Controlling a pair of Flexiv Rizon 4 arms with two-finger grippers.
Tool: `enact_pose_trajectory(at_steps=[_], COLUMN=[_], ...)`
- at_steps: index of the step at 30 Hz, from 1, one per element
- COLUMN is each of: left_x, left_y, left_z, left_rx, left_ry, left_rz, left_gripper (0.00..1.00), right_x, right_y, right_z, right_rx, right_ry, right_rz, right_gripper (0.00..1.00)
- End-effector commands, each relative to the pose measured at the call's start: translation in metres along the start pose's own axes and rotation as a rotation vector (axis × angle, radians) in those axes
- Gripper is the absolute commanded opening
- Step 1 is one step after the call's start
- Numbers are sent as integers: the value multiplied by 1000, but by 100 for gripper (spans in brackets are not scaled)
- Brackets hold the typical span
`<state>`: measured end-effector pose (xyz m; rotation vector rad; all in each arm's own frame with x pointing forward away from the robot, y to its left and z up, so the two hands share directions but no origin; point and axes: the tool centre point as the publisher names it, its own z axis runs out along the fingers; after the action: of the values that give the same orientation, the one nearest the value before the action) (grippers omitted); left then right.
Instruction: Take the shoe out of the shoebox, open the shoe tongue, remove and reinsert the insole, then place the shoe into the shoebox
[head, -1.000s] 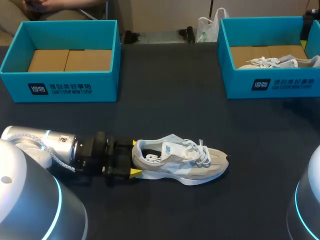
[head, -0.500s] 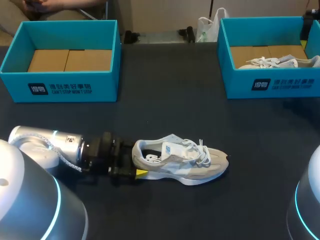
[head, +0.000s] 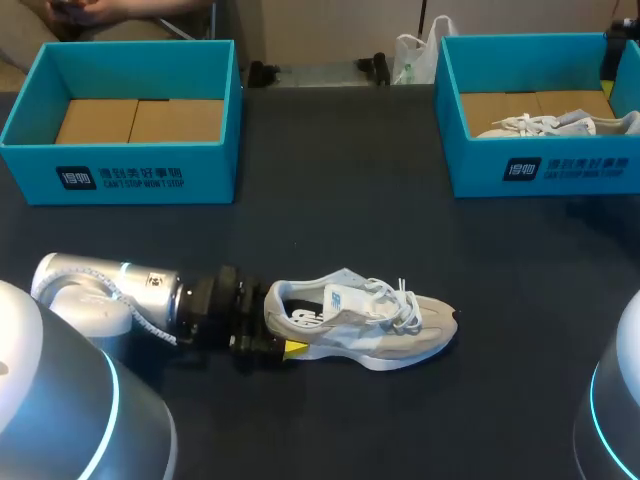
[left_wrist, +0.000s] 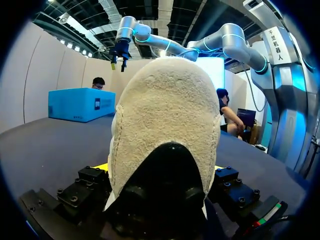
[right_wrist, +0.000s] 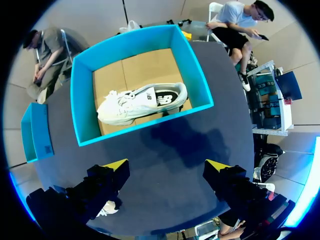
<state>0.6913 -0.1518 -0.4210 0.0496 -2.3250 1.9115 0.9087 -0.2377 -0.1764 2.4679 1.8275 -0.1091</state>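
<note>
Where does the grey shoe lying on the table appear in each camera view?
Head view: the shoe lies near the front middle of the table, heel at the left gripper.
Left wrist view: its heel fills the space between that gripper's fingers.
Right wrist view: only a white scrap beside the right gripper's finger, probably it.
Shared landmark: the dark table.

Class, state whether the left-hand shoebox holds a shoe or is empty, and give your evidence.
Empty: the left shoebox shows only bare cardboard floor; one shoe lies outside on the table.
</note>
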Motion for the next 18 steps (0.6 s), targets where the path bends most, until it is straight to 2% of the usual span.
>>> enact_pose_trajectory(at_steps=[1,4,5,7,18], left_x=[-1,-2,-2,-3,-15], left_y=[1,1,0,0,-4], left_z=[4,5,5,6,7], left_rx=[8,19,20,24,1], left_ry=[3,9,9,24,53], left_rz=[1,-1,-1,5,33], left_gripper=[100,100,85,0,0], right_x=[0,0,0,0,0], right_y=[-1,-1,-1,-1,-1], right_z=[0,0,0,0,0], right_rx=[-1,-1,-1,-1,-1], right_ry=[0,0,0,0,0], right_rz=[1,1,1,1,1], right_gripper=[100,100,100,100,100])
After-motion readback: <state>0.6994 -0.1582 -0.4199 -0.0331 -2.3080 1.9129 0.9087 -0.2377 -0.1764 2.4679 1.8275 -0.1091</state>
